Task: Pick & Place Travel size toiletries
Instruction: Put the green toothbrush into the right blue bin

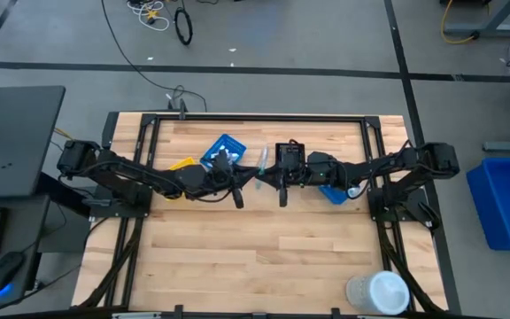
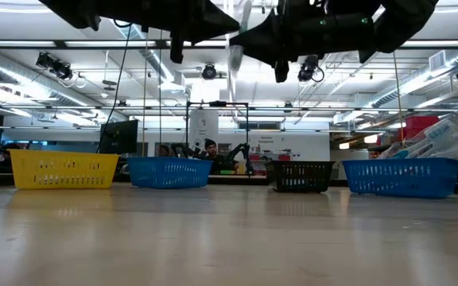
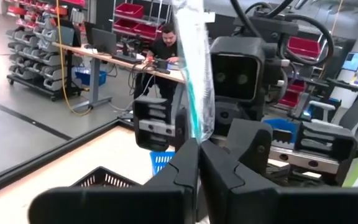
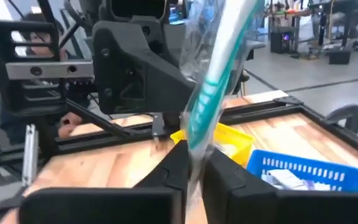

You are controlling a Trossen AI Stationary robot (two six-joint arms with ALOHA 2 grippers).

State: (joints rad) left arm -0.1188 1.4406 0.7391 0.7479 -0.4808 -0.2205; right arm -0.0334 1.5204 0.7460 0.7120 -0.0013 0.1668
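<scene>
High view showed my two arms reaching in from either side and meeting over the middle of the far half of the table [image 1: 264, 257], with a slim wrapped toothbrush [image 1: 263, 161] standing between them. My right gripper [image 4: 193, 163] had its fingers pressed in on the lower end of that toothbrush [image 4: 216, 81], so the teal-and-white handle rose out of the pinch and leaned away from my wrist in its clear wrapper. My left gripper [image 3: 199, 163] also had its fingers drawn together around the foot of the same toothbrush [image 3: 194, 74], the wrapper climbing straight up out of them. So the brush's long axis ran upward and outward from both pairs of fingertips, and both hands sat at the same end of it, touching it; neither was the nearer. I judged this a hand-over in mid-air, well above the wood, as the low view showed both arms hanging high over the bins. Below me lay the yellow bin [image 2: 62, 169], a blue bin [image 2: 169, 171], the black bin [image 2: 301, 175] and a second blue bin [image 2: 401, 176] holding more packets. Whichever hand let go, I judged, the other would need to keep the brush upright so the loose wrapper did not slip.
</scene>
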